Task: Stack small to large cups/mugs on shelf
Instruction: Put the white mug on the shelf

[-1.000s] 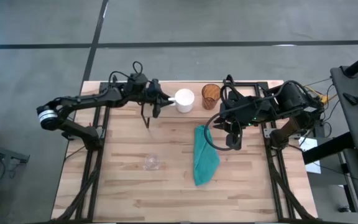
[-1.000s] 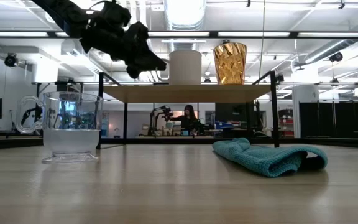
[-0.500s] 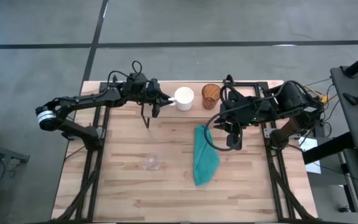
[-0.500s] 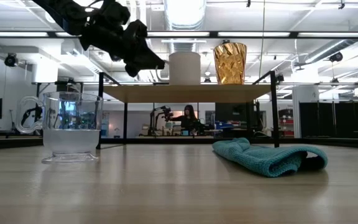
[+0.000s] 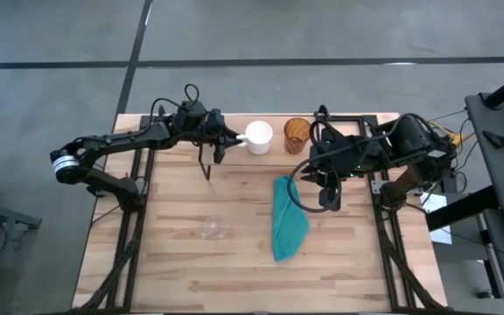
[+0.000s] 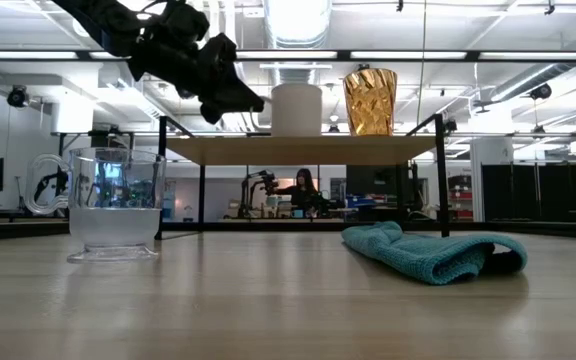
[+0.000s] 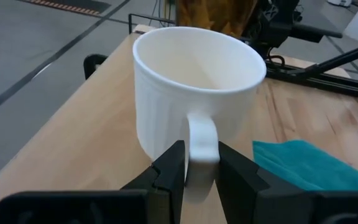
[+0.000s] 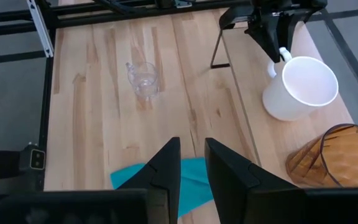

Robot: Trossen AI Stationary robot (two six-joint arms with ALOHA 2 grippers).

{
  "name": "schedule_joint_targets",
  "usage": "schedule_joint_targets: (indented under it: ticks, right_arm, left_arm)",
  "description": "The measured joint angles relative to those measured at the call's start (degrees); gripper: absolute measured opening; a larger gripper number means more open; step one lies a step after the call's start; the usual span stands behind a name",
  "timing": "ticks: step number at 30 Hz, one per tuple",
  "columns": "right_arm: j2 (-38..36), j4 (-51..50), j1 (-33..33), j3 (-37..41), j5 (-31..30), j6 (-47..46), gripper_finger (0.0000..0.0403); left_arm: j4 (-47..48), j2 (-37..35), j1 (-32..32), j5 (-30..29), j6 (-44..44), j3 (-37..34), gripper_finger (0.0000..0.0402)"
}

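Note:
The white mug (image 5: 258, 137) stands upright on the shelf (image 6: 298, 150) at the table's far side, handle toward the left. My left gripper (image 7: 201, 165) is shut on that handle. The amber cup (image 5: 297, 133) stands right of the mug on the same board. The small clear glass (image 5: 214, 227) rests on its base on the tabletop, near and to the left. My right gripper (image 8: 191, 146) hangs open by a narrow gap above the table's right half, over the teal cloth, with nothing between its fingers. My left gripper pinches the mug's handle (image 7: 202, 140) between its two fingers, one on each flat side of the loop. The fingers (image 8: 277, 34) come nearly level from the table's left, slanting a little downward. The mug stays upright with its base on the shelf board (image 6: 298, 137).
A teal cloth (image 5: 289, 219) lies folded on the tabletop near the middle right. The shelf's thin black legs (image 6: 202, 195) stand on the table. Bare wood lies between the clear glass and the cloth. A person sits far off in the room behind.

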State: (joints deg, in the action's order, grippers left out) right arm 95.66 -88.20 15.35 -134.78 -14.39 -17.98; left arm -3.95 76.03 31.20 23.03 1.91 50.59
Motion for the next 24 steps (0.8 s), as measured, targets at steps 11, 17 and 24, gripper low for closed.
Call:
schedule_joint_targets:
  ticks: [11,17,24]
  right_arm:
    - [0.0,0.1,0.0,0.0,0.0,0.0,0.0068]
    - [0.0,0.1,0.0,0.0,0.0,1.3,0.0068]
    - [0.0,0.1,0.0,0.0,0.0,1.5,0.0068]
  left_arm:
    - [-0.1,0.7,0.0,0.0,-3.0,0.1,0.0066]
    - [-1.0,0.7,0.0,0.0,-3.1,0.1,0.0066]
    - [-7.0,0.7,-0.3,0.5,-6.0,0.1,0.0066]
